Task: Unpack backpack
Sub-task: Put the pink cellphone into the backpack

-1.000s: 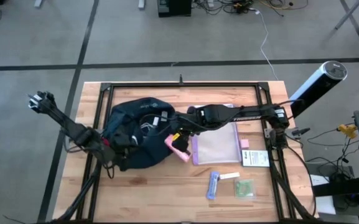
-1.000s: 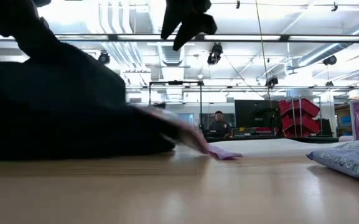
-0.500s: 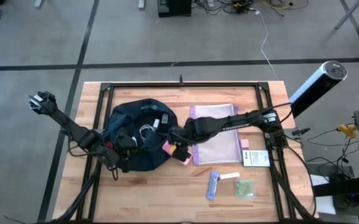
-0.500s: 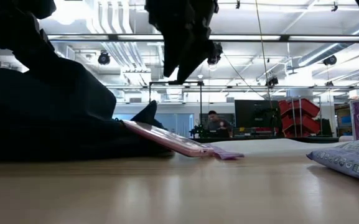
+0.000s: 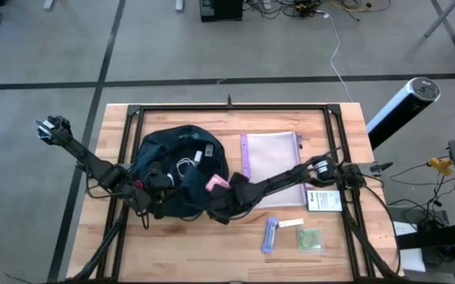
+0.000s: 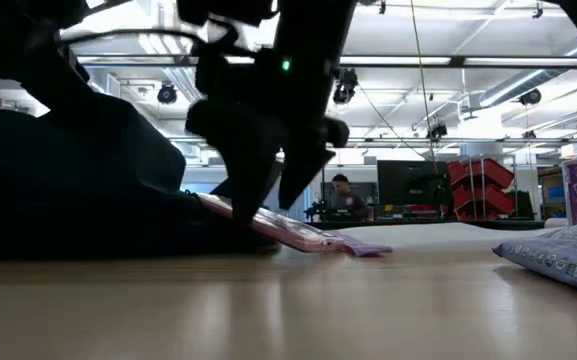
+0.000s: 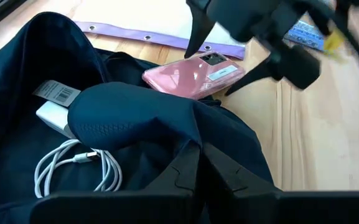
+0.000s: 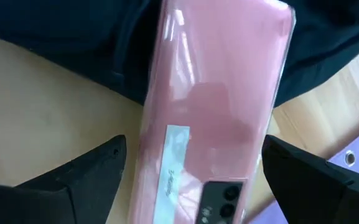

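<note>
Wooden worktop carries the backpack at its left; left gripper, fingers closed, pins its fabric (holding the mouth open) while right gripper straddles, fingers spread, the pink phone.

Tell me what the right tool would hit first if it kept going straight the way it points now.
Most likely the pink phone: the right tool is open, one finger on each side of it, the phone lying half on the backpack. The gap left is hard to judge.

- Bright, even overhead light on the high view; soft shadows.
- Low view backlit by ceiling lights; near shapes silhouetted, foreground tabletop blurred.
- Glare streaks the pink phone.
</note>
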`<action>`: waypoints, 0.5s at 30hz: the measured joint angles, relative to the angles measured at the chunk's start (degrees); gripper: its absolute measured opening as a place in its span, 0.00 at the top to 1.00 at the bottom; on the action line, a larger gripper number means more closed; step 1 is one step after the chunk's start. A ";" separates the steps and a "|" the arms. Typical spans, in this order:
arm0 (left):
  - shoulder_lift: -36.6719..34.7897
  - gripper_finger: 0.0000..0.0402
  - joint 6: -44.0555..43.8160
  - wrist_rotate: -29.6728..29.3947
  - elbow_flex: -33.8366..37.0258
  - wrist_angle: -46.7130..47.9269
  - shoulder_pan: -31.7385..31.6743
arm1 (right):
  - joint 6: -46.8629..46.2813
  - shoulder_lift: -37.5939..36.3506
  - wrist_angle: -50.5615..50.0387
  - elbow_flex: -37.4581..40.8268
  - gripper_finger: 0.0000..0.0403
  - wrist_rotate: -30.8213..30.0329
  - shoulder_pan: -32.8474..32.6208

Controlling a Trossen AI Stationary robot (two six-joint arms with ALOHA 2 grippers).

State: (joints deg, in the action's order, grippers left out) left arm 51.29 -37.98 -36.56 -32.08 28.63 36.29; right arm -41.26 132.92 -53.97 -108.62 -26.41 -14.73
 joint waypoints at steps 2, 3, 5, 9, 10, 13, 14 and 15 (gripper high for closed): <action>0.00 1.00 0.02 0.15 0.00 0.19 0.00 | -3.70 1.25 -0.46 -0.07 0.15 -1.66 0.02; 0.00 1.00 0.03 0.26 0.00 0.28 0.00 | -5.56 1.87 -0.70 -0.11 0.15 -2.49 0.03; 0.00 1.00 0.03 0.62 0.00 0.37 -0.02 | -8.68 2.61 -1.18 -0.17 0.15 -3.70 0.15; 0.00 1.00 0.20 0.90 0.00 0.87 -0.01 | -10.44 2.96 -1.33 -0.17 0.19 -4.73 0.78; 0.00 1.00 0.18 0.88 0.00 0.91 -0.02 | -10.23 2.98 -1.26 -0.17 0.22 -4.87 0.97; -0.04 1.00 0.45 0.88 0.00 0.91 -0.02 | -8.84 3.08 -1.14 -0.17 0.35 -4.63 2.02; -0.04 1.00 0.46 0.87 0.00 0.89 0.00 | -8.10 3.08 -0.80 -0.17 0.41 -4.23 2.26; -0.04 1.00 0.46 0.86 0.00 0.91 -0.02 | -7.22 3.08 -0.54 -0.17 0.48 -4.01 2.50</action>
State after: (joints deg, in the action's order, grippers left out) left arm 51.24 -37.52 -35.70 -32.08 29.54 36.27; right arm -48.49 136.00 -54.52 -108.79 -30.42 -12.23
